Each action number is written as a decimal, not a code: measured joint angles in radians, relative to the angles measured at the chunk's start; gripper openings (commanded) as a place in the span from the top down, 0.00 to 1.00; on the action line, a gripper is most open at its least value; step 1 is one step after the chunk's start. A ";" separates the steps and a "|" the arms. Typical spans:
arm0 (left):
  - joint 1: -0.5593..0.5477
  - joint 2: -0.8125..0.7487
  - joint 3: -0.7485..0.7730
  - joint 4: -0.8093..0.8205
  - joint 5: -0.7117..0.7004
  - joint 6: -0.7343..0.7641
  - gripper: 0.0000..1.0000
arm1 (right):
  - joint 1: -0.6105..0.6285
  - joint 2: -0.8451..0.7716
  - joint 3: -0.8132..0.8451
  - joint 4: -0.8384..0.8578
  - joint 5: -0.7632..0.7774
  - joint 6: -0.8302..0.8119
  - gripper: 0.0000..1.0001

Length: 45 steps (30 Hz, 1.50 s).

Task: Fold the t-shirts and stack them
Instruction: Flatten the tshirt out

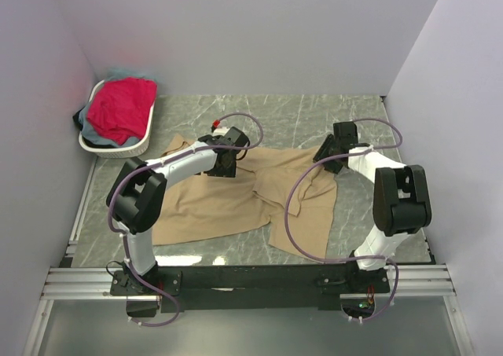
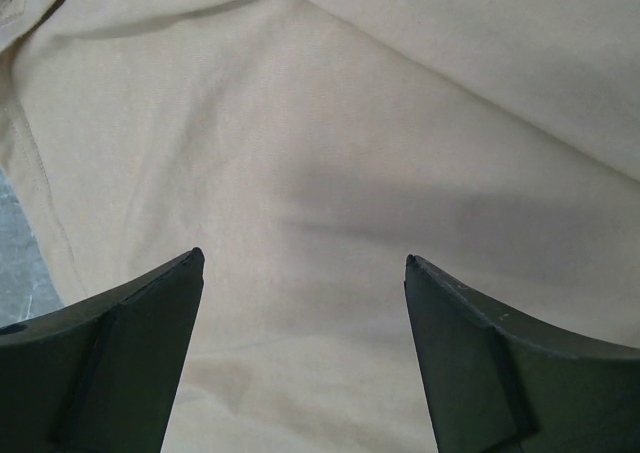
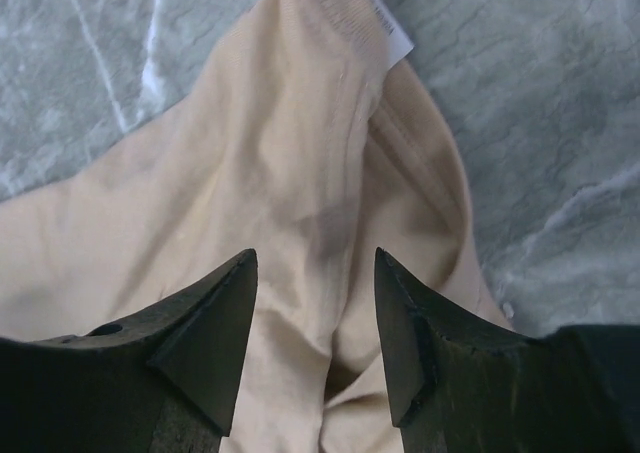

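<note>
tan t-shirt (image 1: 236, 203): laid out rumpled on the table centre. One part is spread flat toward 7 o'clock and a folded-over flap hangs toward 5 o'clock.
table (image 1: 314, 112): grey marbled top, seen bare around the tan cloth.
left gripper (image 2: 300, 263): placed over the far edge of the tan t-shirt, at about 11 o'clock of the cloth. Fingers are spread wide and nothing is held. Only smooth tan cloth is seen between and beyond the tips.
right gripper (image 3: 315, 258): placed at the 2 o'clock corner of the tan t-shirt, by the neck. Fingers are partly spread and set either side of a raised ridge of cloth. A gap is seen on both sides, so no firm pinch is read, though pad contact cannot be confirmed from this angle.
neck label (image 3: 392, 25): white tag sewn at the collar, seen at 12 o'clock beyond the right fingertips, with bare marble just past it.
basket (image 1: 141, 145): white oval, set in the 10 o'clock corner of the table, well apart from both grippers.
red-pink t-shirt (image 1: 119, 108): heaped on top inside the basket.
other cloth in basket: pale blue-grey is seen at the far rim and dark cloth at the left rim, both mostly covered.
</note>
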<state>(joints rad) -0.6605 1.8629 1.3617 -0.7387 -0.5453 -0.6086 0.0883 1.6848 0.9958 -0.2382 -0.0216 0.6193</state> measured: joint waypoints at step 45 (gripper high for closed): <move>0.109 0.018 -0.138 0.143 -0.004 -0.025 0.10 | -0.098 0.509 0.761 -0.247 0.041 -0.113 0.82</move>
<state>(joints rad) -0.5510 1.8812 1.2232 -0.5957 -0.5491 -0.6334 -0.0101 2.1933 1.7569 -0.4850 0.0193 0.5064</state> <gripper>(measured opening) 0.894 0.088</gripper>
